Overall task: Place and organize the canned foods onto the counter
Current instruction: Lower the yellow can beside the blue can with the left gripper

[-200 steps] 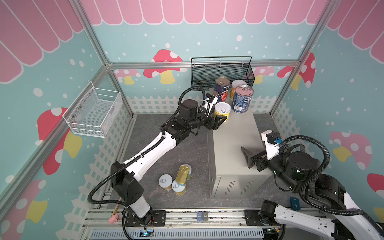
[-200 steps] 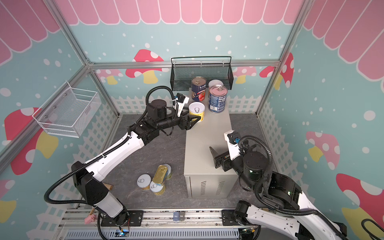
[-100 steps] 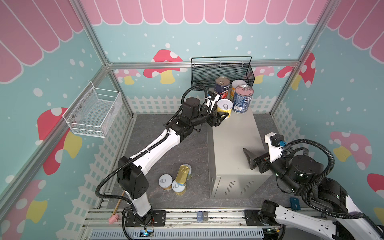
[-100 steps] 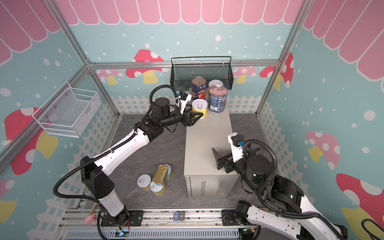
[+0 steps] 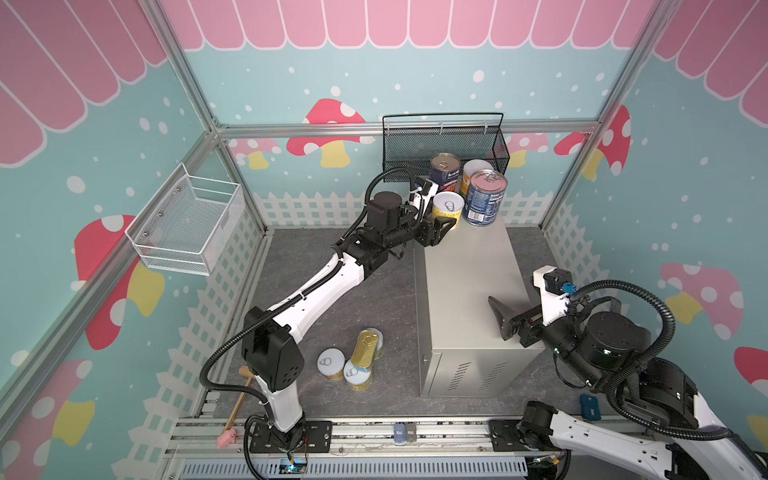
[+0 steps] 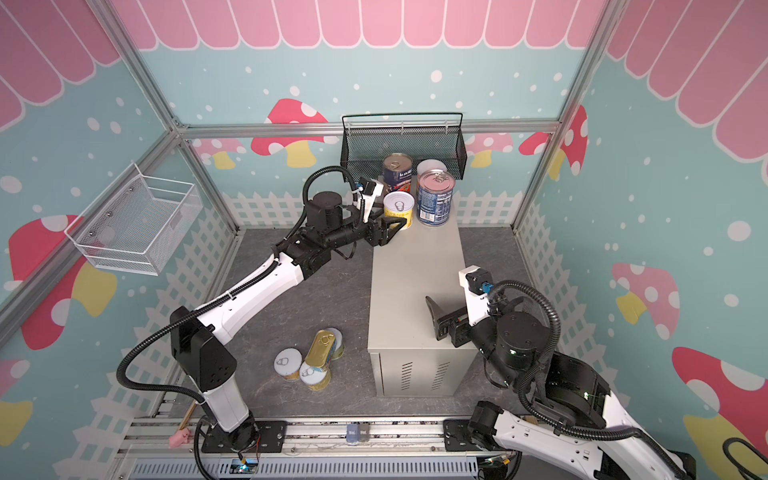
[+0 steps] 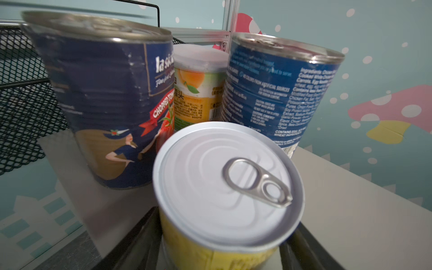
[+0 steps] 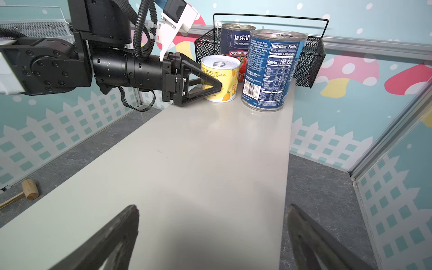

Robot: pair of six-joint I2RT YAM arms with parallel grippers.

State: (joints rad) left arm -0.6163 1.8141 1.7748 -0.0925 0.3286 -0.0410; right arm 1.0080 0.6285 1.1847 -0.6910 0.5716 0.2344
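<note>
**Yellow can (image 8: 221, 77) parked on counter (image 5: 465, 282)**

Clamped in left gripper (image 5: 444, 214), upright, seemingly seated at far end, just beside tall blue can (image 5: 484, 197). Right gripper (image 8: 212, 208) spread wide, empty, above near end. Down on floor: three short cans (image 5: 331, 363), gold tin (image 5: 365, 347) atop.

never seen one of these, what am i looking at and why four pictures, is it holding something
Two robot arms, each ending in a two-finger gripper. Two pictures look down from overhead; two come from cameras on the wrists. The left gripper is closed on a yellow can standing on the grey counter, beside two blue cans and another yellow one. The right gripper is open and empty. Three more yellow cans and a gold tin sit on the dark floor.
</note>
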